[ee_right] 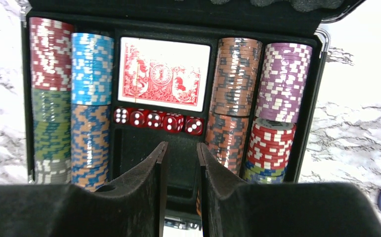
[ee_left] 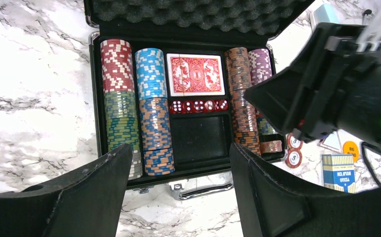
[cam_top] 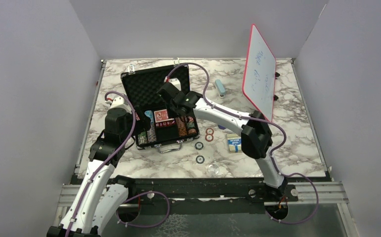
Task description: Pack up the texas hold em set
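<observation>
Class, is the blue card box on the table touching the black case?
Apart. The top view shows the blue card box lying right of the black case, with bare table between them.

Red-framed whiteboard propped up tilted at the back right of the marble tabletop, faint blue scribbles on it. Pale blue oblong block lying flat near its left, not touching. Plain grey walls all round.
</observation>
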